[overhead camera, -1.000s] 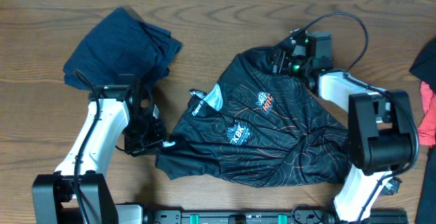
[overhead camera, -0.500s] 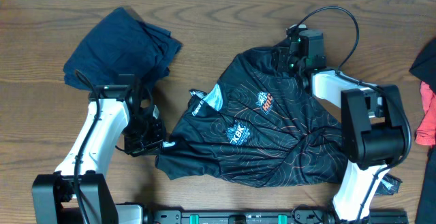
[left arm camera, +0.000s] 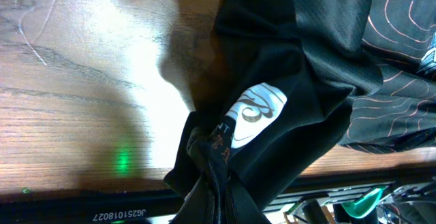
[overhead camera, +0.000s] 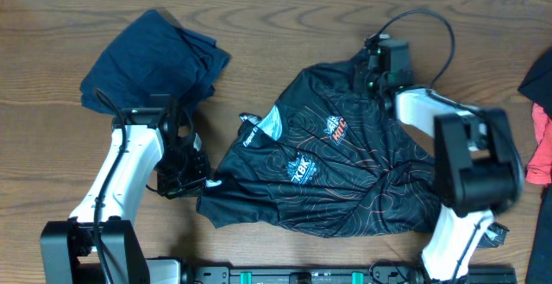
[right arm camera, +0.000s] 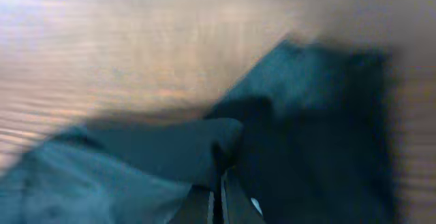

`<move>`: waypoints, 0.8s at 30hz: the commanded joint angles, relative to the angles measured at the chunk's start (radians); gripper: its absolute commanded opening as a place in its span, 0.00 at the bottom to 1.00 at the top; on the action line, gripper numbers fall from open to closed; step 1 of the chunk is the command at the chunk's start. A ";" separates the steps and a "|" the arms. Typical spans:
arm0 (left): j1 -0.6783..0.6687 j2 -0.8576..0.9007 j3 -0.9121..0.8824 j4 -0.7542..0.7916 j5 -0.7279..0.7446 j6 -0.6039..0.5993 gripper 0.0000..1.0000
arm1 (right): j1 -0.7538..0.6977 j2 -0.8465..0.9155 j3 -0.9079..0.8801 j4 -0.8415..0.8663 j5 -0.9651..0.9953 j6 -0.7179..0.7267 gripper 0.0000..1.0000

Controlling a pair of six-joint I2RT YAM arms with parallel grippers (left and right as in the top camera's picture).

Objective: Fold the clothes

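The clothes [overhead camera: 336,163], a black jersey with thin orange contour lines and small coloured logos, lie crumpled across the middle of the table. My left gripper [overhead camera: 200,180] is shut on the jersey's lower left corner; the left wrist view shows bunched black cloth [left arm camera: 225,156] with a white label pinched between the jaws. At the jersey's top edge, my right gripper [overhead camera: 366,70] is shut on a fold of the dark fabric [right arm camera: 225,142], seen blurred in the right wrist view.
A second dark blue garment [overhead camera: 155,59] lies bunched at the back left. Black and pink-red cloth [overhead camera: 542,129] shows at the right edge. The right arm's cable [overhead camera: 431,21] loops over the wood behind the jersey.
My right gripper moved onto the jersey's top edge and closed on the fabric. The left arm and its hold stayed the same.
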 commanded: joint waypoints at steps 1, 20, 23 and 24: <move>-0.001 -0.001 0.024 -0.014 -0.013 0.048 0.06 | -0.054 -0.233 0.017 -0.046 0.013 -0.010 0.01; -0.001 -0.284 0.780 -0.318 -0.306 0.050 0.06 | -0.452 -1.036 0.068 -0.388 0.016 0.096 0.01; -0.001 -0.320 0.991 -0.327 -0.398 -0.014 0.06 | -0.530 -1.086 0.150 -0.434 0.017 0.105 0.01; -0.001 -0.330 1.059 -0.325 -0.421 -0.031 0.06 | -0.557 -1.096 0.182 -0.448 0.019 0.108 0.01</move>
